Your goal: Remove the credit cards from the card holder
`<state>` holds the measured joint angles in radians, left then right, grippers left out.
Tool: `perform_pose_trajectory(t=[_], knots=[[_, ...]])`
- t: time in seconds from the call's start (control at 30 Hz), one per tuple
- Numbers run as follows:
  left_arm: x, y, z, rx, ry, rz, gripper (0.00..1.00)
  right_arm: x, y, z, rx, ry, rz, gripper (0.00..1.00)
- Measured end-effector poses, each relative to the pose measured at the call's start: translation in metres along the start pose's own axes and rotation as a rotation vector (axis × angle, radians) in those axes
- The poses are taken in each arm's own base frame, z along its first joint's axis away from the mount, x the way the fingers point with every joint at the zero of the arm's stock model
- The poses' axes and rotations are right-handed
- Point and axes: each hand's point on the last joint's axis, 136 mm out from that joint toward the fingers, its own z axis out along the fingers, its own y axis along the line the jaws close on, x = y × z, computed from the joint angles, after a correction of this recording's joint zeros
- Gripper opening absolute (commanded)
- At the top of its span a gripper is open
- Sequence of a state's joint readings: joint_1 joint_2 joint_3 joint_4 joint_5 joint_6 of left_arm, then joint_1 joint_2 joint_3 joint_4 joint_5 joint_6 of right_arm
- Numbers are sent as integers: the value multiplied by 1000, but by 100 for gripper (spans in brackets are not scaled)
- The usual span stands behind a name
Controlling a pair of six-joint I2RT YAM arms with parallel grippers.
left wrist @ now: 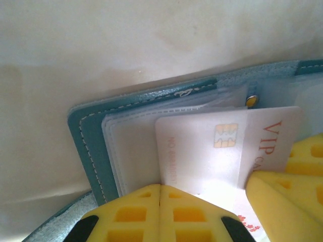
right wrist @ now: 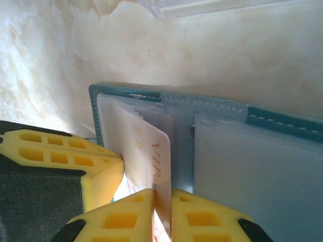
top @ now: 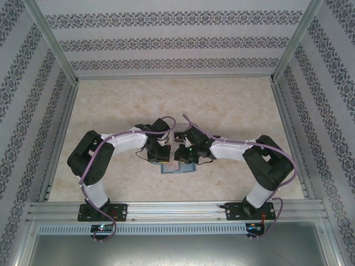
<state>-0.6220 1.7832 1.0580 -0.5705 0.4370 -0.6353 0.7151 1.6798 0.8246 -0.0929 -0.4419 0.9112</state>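
Right wrist view: right hand (right wrist: 162,197) pinching the credit card (right wrist: 149,151), partly out of its clear sleeve (right wrist: 105,118) in the card holder (right wrist: 282,121) open on the table (right wrist: 227,60); left hand (left wrist: 160,189), clenched, apparently pins it; pull straight along the sleeve.

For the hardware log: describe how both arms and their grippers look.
The left arm and right arm match: white link shells between bulky black joints, black bases, a purple cable looped along each. The left gripper and right gripper have bright yellow wedge-shaped fingers with rectangular recessed pockets, black behind.
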Motion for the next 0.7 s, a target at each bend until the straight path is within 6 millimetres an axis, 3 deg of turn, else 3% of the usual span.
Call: perform_pose_trajectory(t=[0.7], knots=[[1,1,-1,1,-3,1,0,-1,-28,-32,185,-40,-65,12]])
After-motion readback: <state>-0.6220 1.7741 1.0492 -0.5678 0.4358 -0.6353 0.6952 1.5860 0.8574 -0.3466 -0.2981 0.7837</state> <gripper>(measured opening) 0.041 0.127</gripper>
